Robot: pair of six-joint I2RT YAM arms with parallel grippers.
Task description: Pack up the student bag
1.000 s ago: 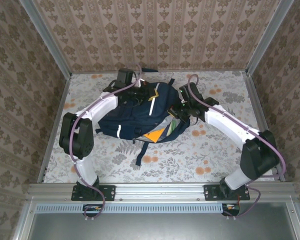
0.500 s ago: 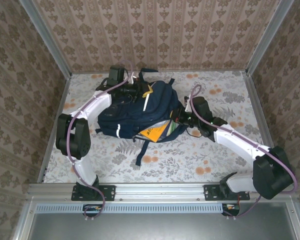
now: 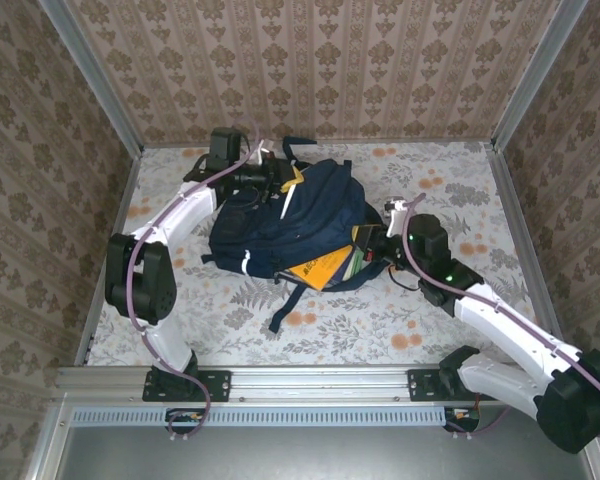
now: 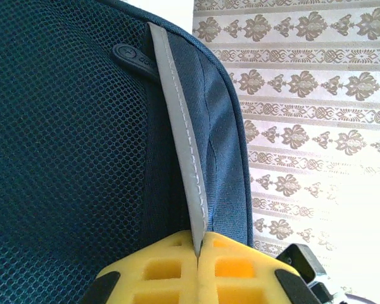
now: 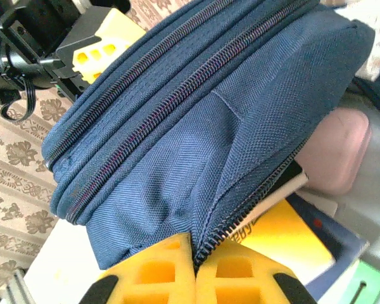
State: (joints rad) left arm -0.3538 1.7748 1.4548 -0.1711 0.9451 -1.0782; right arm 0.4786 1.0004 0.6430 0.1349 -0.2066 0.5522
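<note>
The navy student bag (image 3: pixel 315 205) lies mid-table, its main opening facing the near right. A yellow book (image 3: pixel 315 268) and green-edged items poke out of it. My left gripper (image 3: pixel 280 182) is at the bag's far left, shut on a grey reflective stripe (image 4: pixel 180 126) beside dark mesh. My right gripper (image 3: pixel 376 246) is at the bag's right side, shut on the zip edge (image 5: pixel 240 212) of the opening. Its wrist view shows the bag (image 5: pixel 196 95), the yellow book (image 5: pixel 285 244) and a pink item (image 5: pixel 339 152) inside the mouth.
A dark strap (image 3: pixel 285 305) trails from the bag toward the near edge. Patterned walls with metal corner posts (image 3: pixel 515 85) enclose the floral tabletop (image 3: pixel 430 310). The metal rail (image 3: pixel 320 380) carrying the arm bases runs along the front.
The bag has turned and bulged upward, its mouth swinging nearer. My right gripper moved toward the near right as it rose. My left arm shifted back and left.
</note>
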